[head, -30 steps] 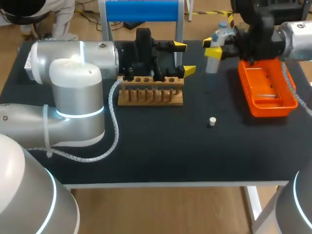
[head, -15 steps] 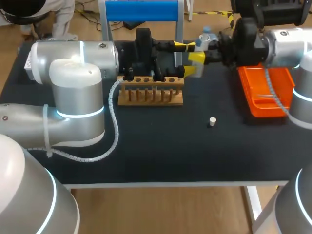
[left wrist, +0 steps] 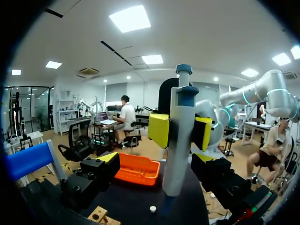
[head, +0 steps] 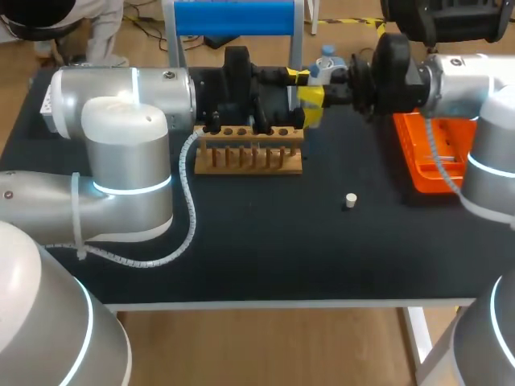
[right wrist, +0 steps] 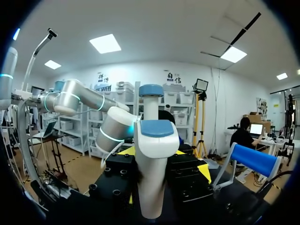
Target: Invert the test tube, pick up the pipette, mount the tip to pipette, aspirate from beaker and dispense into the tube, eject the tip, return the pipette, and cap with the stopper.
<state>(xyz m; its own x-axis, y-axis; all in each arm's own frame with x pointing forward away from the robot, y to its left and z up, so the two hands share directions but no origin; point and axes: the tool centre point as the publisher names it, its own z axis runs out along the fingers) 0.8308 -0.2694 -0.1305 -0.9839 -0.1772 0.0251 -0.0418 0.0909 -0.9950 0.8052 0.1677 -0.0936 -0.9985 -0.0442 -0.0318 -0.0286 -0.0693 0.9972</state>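
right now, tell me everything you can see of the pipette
The pipette has a pale grey-white plastic-looking body, a blue band near the top and a blue plunger button on a thin stem. It stands upright, held off the table, clamped between the yellow pads of the right pincer, which touch it from both sides. Its lower end narrows; I cannot tell whether a tip is mounted.
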